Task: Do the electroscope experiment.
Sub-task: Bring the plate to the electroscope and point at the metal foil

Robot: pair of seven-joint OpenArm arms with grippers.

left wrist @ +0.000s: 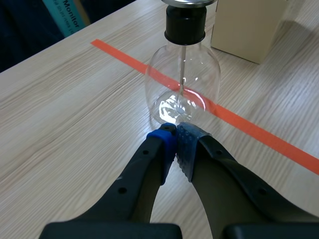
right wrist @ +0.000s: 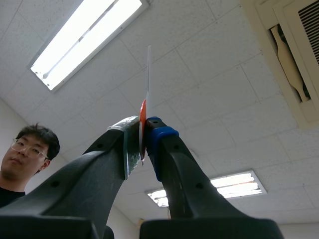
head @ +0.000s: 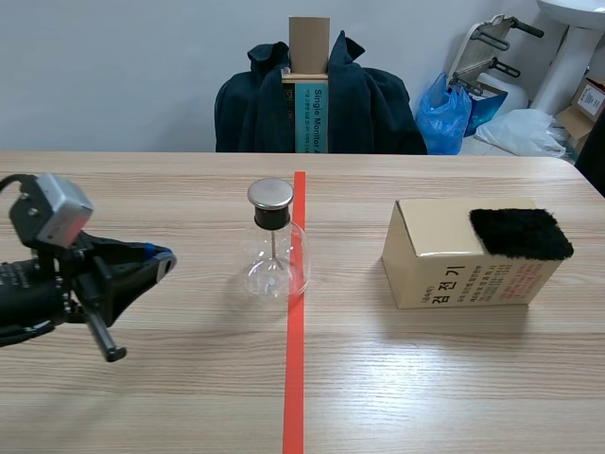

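Our left claw (left wrist: 175,135) is closed empty just beside the clear glass electroscope flask with black stopper and steel cap (head: 274,255) on the wooden bench (head: 454,378), right claw (right wrist: 143,134) pinching a thin white orange-ended strip (right wrist: 148,74) pointed ceilingward; any nudge could tip the flask.

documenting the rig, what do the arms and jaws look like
The left arm is black, with a boxy silver-grey camera and a black cable at its wrist. Both pairs of jaws are thick, black and tapering, each tipped with one blue pad and one greyish dotted pad.

left arm (head: 33,295) low, jaws closed; right jaws pointing ceilingward, clamping thin card (right wrist: 148,74)
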